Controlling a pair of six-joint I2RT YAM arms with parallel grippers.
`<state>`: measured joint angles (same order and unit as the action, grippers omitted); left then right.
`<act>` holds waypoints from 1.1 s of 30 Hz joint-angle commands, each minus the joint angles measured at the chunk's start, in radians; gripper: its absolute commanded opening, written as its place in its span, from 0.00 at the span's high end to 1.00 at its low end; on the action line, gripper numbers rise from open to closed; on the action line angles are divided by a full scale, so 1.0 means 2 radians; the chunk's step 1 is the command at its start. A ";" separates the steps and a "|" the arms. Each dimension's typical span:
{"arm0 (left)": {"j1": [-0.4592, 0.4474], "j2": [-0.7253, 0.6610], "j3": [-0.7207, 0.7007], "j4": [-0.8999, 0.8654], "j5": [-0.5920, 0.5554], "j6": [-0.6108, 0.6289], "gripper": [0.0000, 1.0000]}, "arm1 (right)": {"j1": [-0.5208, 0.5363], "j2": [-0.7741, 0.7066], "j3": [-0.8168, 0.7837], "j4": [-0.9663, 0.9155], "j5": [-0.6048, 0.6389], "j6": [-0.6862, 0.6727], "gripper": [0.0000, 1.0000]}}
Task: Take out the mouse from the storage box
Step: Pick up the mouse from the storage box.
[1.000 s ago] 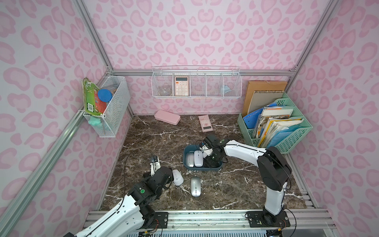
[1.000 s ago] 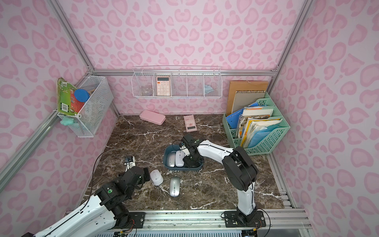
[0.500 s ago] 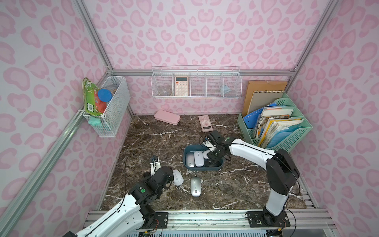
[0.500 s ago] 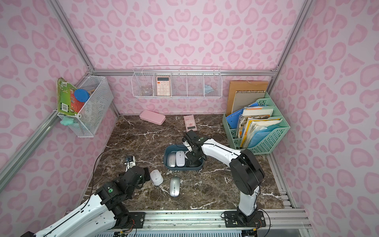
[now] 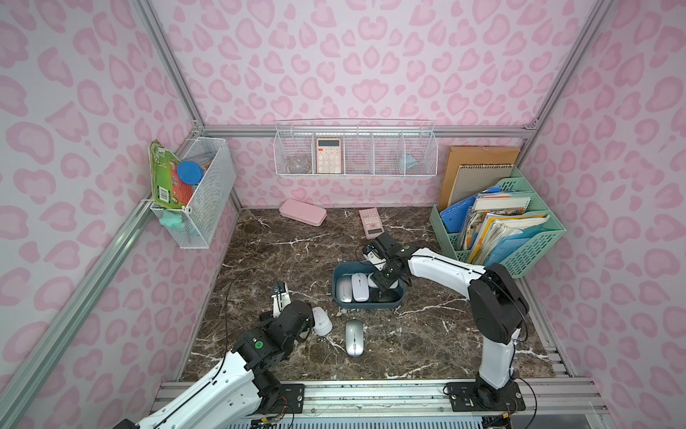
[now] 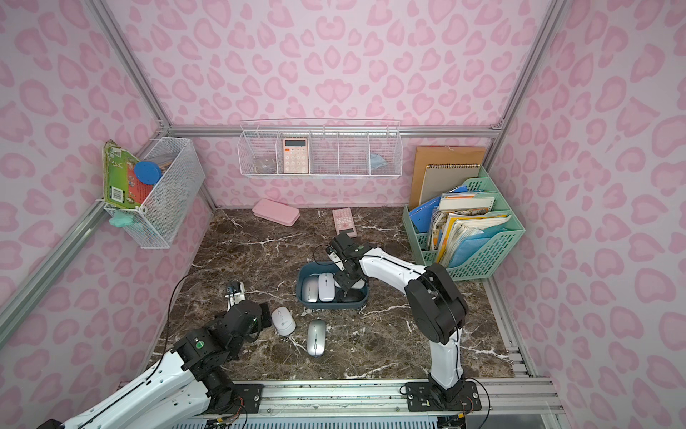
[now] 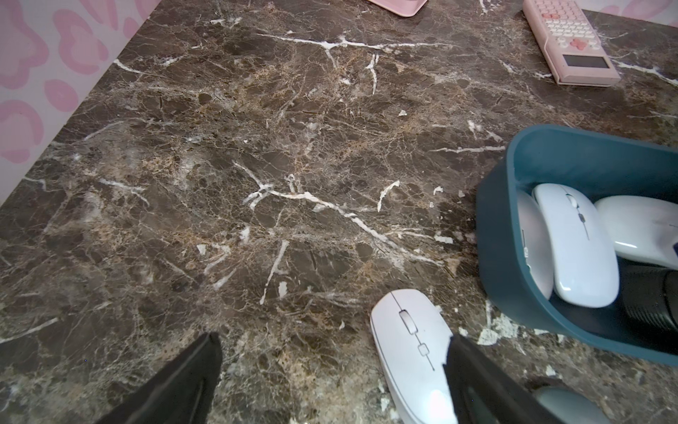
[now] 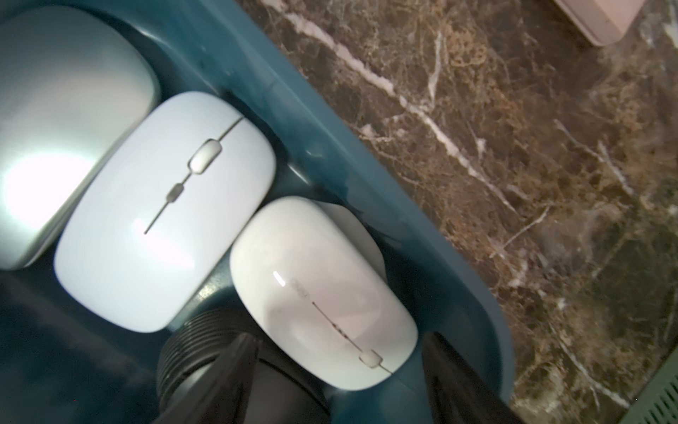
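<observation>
- Over the storage box [image 5: 367, 304], at the end nearest the green file rack [image 5: 527, 249], the right pincer [image 8: 341, 337] hangs low. Its fingers are apart and straddle the wheel end of the off-white mouse [image 8: 323, 293]. A sliver of gap shows on one side, so it is not pinching yet.
- The off-white mouse is inside the box against the back wall, touching the boxed white mouse [image 8: 165, 213]. The boxed silver mouse [image 8: 66, 110] lies beyond that.
- Its long axis runs along the back wall, crosswise to its two neighbours. The wheel end points toward the file rack and the pincer, and the palm end points toward the boxed white mouse.
- It looks tilted, propped on something pale underneath; can't tell what.
- Step in hand, my read: closing on the mouse.
- To do it well, turn the wrist so the fingers sit square across the short axis, since they look skewed now.
- Reach to mid-body rather than the tapered nose, because the glossy shell may squirt out.
- Squeeze gently and lift straight up over the rim, keeping clear of the boxed white mouse and the dark item [image 5: 386, 296].
- The left pincer [image 7: 334, 339] is spread wide and empty, low over the counter [image 7: 257, 183].
- One of its fingers overlaps the loose white mouse [image 7: 407, 348] in the wrist view; contact unclear.
- A loose silver mouse [image 5: 353, 337] also lies on the counter.
</observation>
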<state>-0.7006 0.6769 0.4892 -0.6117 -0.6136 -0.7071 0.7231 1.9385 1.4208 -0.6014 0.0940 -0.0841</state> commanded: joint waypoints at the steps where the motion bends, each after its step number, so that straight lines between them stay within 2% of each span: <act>1: 0.000 0.002 0.004 -0.005 -0.005 -0.002 0.01 | -0.001 0.015 0.011 -0.005 -0.014 -0.021 0.24; 13: 0.000 -0.003 0.005 -0.009 -0.008 -0.005 0.01 | -0.003 0.060 0.019 -0.012 -0.034 -0.033 0.15; 22: 0.000 0.000 0.005 -0.009 -0.008 -0.005 0.01 | -0.001 0.054 0.019 -0.010 -0.037 -0.022 0.38; 33: 0.000 -0.002 0.005 -0.010 -0.008 -0.005 0.01 | 0.000 0.005 0.024 -0.010 -0.044 -0.007 0.41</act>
<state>-0.7006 0.6743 0.4915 -0.6125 -0.6140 -0.7113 0.7227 1.9656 1.4590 -0.6041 0.0185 -0.1173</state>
